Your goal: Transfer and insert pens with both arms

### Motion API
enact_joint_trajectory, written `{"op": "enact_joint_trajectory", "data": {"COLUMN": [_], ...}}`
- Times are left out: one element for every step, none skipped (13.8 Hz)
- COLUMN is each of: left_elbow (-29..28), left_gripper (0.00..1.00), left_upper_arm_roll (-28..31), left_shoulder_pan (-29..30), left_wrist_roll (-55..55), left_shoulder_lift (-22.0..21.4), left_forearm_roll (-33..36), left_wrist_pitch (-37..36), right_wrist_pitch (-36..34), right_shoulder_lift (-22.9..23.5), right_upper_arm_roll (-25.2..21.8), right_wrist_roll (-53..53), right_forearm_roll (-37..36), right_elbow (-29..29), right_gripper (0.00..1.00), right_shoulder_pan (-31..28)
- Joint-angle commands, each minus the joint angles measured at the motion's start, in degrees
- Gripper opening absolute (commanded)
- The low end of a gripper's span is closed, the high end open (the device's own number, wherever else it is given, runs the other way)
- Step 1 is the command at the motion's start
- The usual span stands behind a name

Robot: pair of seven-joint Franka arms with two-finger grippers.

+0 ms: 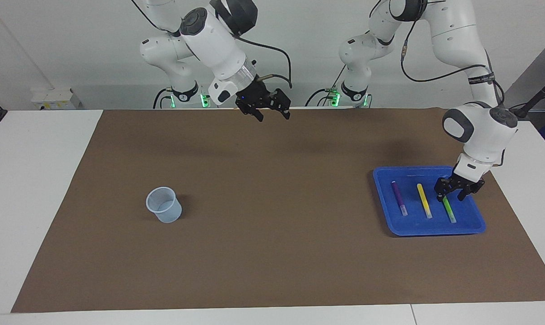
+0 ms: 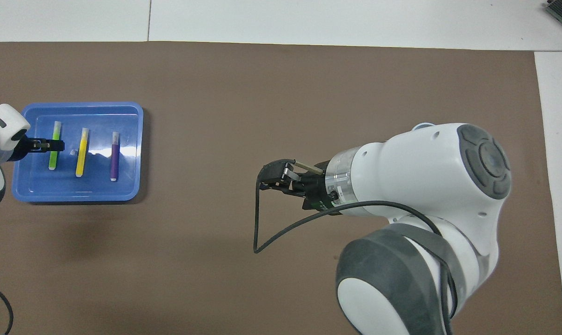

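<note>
At the left arm's end of the table (image 1: pixel 51 189), we see the left pincer (image 1: pixel 451 197) down in the blue tray (image 1: pixel 385 203), its fingers straddling the green pen (image 1: pixel 448 210) around the middle of its length; whether they have clamped it we cannot tell. The yellow pen (image 1: pixel 424 200) and purple pen (image 1: pixel 399 197) lie beside it in the tray. The right pincer (image 1: pixel 273 116) hangs wide open over the brown mat (image 1: pixel 272 253). A translucent cup (image 1: pixel 163 205) stands toward the right arm's end.
</note>
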Motion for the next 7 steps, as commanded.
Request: {"op": "enact_joint_trajectory", "data": {"left_elbow": [0.9, 1.0, 1.0, 1.0, 1.0, 1.0, 1.0], "left_gripper": [0.75, 0.74, 0.73, 0.70, 0.69, 0.69, 0.67], "left_upper_arm_roll": [0.1, 0.1, 0.1, 0.1, 0.1, 0.1, 0.1], "left_shoulder_pan": [-0.2, -0.3, -0.3, -0.3, -0.3, -0.2, -0.3], "left_wrist_roll": [0.5, 0.6, 0.6, 0.5, 0.6, 0.5, 0.5], "left_shoulder_lift": [1.6, 1.7, 2.1, 2.1, 2.1, 2.3, 2.4], "left_forearm_roll": [0.8, 0.8, 0.8, 0.8, 0.8, 0.8, 0.8], "left_wrist_pitch": [2.5, 2.6, 2.6, 2.6, 2.6, 2.6, 2.6], "right_wrist_pitch": [2.6, 2.8, 3.0, 3.6, 4.1, 4.2, 4.5], "right_shoulder_lift": [-0.6, -0.7, -0.7, -0.8, -0.9, -0.8, -0.9], "right_upper_arm_roll": [0.3, 0.4, 0.5, 0.5, 0.7, 1.4, 1.7], "right_wrist_roll": [0.1, 0.0, -0.2, -0.6, -0.7, -1.1, -1.8], "right_forearm_roll": [1.7, 1.7, 1.7, 1.7, 1.7, 1.7, 1.7], "right_elbow": [-1.7, -1.8, -2.3, -2.4, -2.6, -2.5, -2.5], "right_gripper": [1.00, 1.00, 1.00, 1.00, 1.00, 1.00, 1.00], "right_shoulder_pan": [-0.2, -0.1, -0.2, -0.1, -0.1, -0.1, -0.1]}}
